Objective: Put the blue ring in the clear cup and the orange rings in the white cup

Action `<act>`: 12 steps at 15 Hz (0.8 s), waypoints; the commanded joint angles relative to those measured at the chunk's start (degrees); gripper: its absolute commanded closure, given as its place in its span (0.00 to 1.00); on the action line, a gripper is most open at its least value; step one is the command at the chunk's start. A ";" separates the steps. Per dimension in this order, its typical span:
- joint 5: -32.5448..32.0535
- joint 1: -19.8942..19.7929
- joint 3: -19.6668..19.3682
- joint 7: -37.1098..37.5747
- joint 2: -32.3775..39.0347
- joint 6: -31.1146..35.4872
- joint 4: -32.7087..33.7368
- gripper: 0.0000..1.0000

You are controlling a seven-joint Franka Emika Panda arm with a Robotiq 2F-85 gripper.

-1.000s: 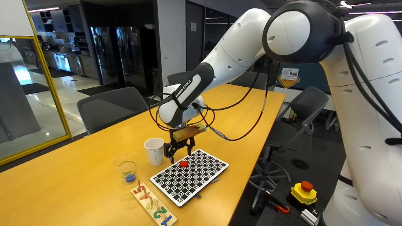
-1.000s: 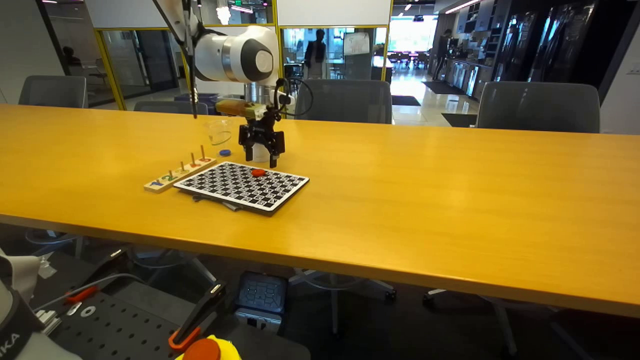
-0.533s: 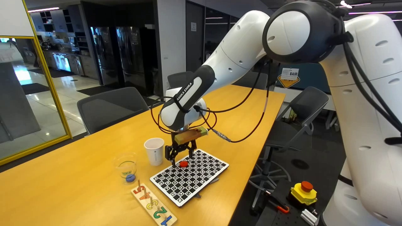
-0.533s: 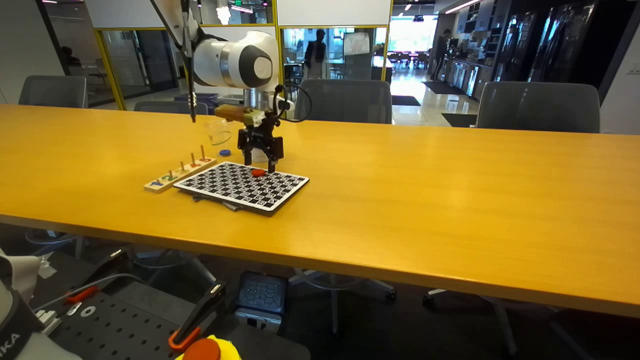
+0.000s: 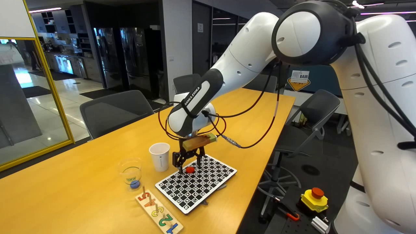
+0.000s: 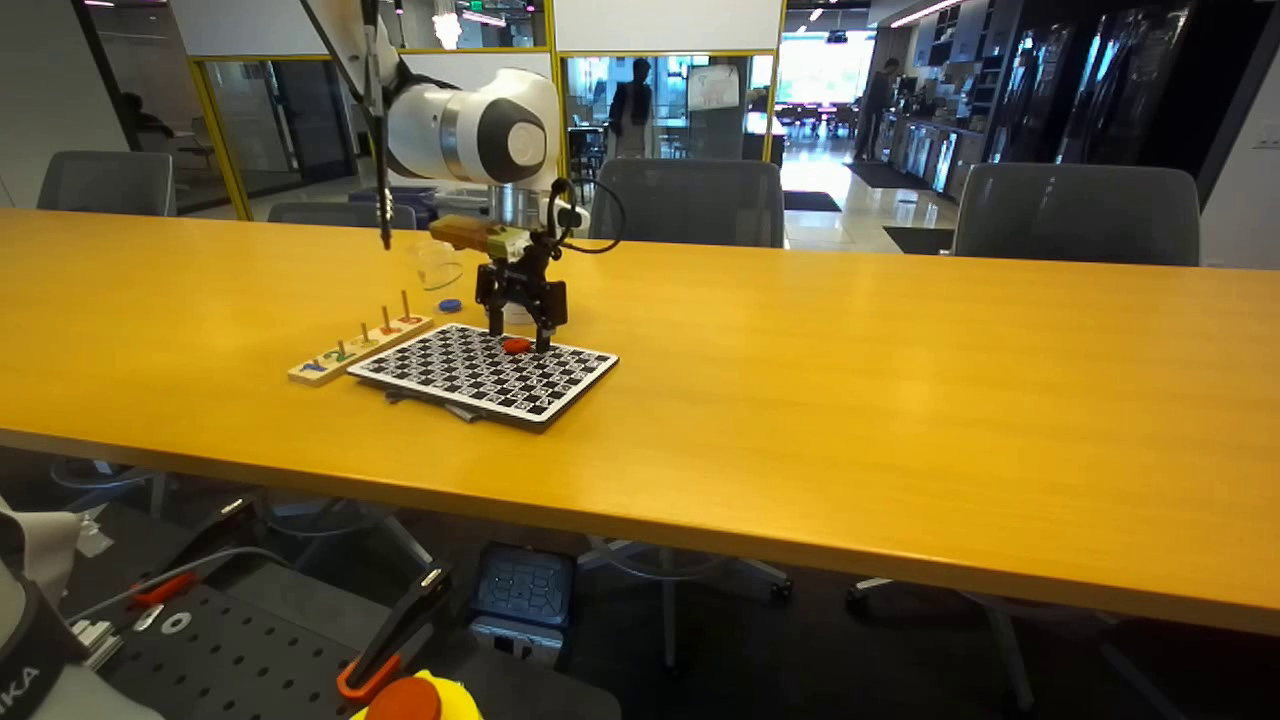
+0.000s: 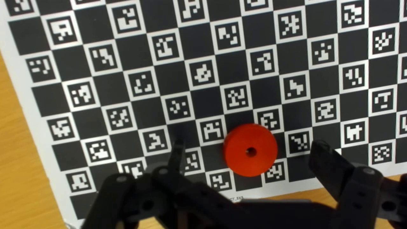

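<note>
Wrist view — 1 orange ring (image 7: pixel 250 163) btwn 2 tool fingers (image 7: pixel 329 167).

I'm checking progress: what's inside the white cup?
Only the pale upper inner wall shows inside the white cup, nothing else. Its near side covers the bottom, and in an exterior view the hand hides most of the cup, so anything lying lower down can't be seen.

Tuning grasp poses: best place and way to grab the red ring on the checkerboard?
I'd pinch the red ring by opposite sides of its round outer rim, coming from above: it lies flat on the checkerboard, and its central hole looks too small to hold from inside. In the wrist view the open gripper straddles it.
</note>
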 commanded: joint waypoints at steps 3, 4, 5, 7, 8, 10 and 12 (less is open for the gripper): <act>1.65 -0.87 0.57 -1.56 -3.07 3.11 -3.24 0.00; 1.54 -0.79 0.53 -1.45 -3.33 3.35 -3.52 0.00; 1.50 -0.77 0.52 -1.43 -3.53 3.53 -3.72 0.00; 1.53 -0.77 0.52 -1.36 -3.79 3.73 -4.03 0.00; 1.53 -0.85 0.59 -1.69 -3.77 3.73 -4.06 0.25; 1.58 -0.87 0.64 -1.81 -3.77 3.66 -4.19 0.34; 1.56 -0.86 0.67 -1.91 -3.69 3.67 -4.28 0.51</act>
